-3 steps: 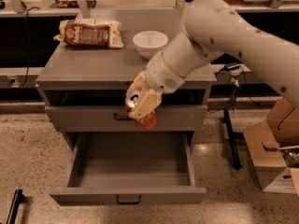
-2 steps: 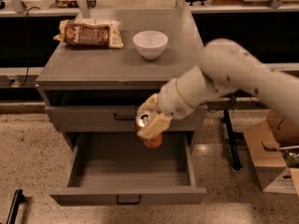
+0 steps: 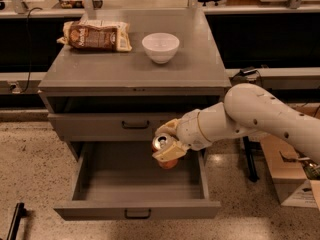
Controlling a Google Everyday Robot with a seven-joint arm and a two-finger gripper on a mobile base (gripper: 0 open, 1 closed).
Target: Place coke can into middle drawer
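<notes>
gripper (image 3: 168, 148) lower with coke can (image 3: 161, 143), over open middle drawer (image 3: 125, 181)

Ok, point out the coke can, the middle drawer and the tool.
coke can (image 3: 161, 142), camera view, silver top.
middle drawer (image 3: 95, 211), camera view, front panel.
tool (image 3: 168, 142), camera view, between fingertips, holding coke can over drawer.

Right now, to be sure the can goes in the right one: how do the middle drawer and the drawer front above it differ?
The middle drawer is pulled out, its inside showing; the drawer front above is shut. The middle drawer sits lowest, the drawer front above higher. The gripper holds the coke can over the middle drawer, just below the drawer front above. Both are grey with small dark handles.
</notes>
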